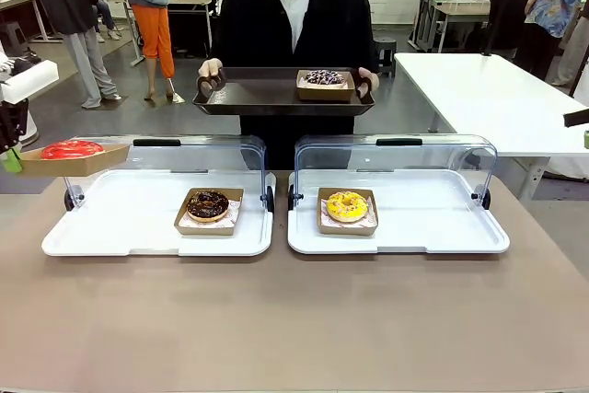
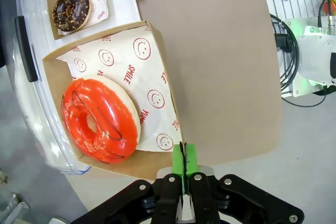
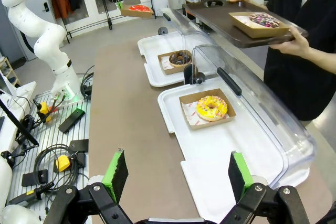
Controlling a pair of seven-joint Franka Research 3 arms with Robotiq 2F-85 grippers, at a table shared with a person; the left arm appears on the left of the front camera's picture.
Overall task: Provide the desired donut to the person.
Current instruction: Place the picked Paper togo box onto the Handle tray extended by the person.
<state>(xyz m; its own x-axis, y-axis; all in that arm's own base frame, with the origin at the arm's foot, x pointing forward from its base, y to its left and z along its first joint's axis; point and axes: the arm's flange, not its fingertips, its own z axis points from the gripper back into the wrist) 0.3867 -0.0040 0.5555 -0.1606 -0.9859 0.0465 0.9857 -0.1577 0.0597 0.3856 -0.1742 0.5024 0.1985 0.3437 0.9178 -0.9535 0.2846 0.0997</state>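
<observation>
At the left edge of the front view, the left gripper (image 1: 11, 159) holds a cardboard tray (image 1: 74, 161) with a red-glazed donut (image 1: 72, 148) up in the air, above the left end of the left white tray (image 1: 110, 236). In the left wrist view its fingers (image 2: 190, 157) are pressed tight on the near rim of that cardboard tray (image 2: 157, 77), at the lower middle of the frame (the smiley-printed paper liner shows under the donut (image 2: 100, 119)). Below it, in the upper left of that view, sits the chocolate donut (image 2: 71, 9) in its own box. In the front view the chocolate donut (image 1: 208, 204) lies at the centre-right of the left white tray, and a yellow sprinkled donut (image 1: 347, 206) lies on the right white tray (image 1: 442, 227); each tray has its clear lid (image 1: 230, 158) tipped up at the far side, standing between the donuts and the person (image 1: 294, 25). The person stands in the upper middle, holding a dark serving tray (image 1: 267, 98) with both hands, a dark sprinkled donut (image 1: 323, 77) in a box on its right part. The right gripper (image 3: 178, 169) appears along the bottom of the right wrist view, its green-padded fingers (image 3: 116, 171) spread wide and holding nothing, above the brown table (image 3: 126, 108) and the near corner of the right white tray. Other people stand in the background at the upper left and upper right.
</observation>
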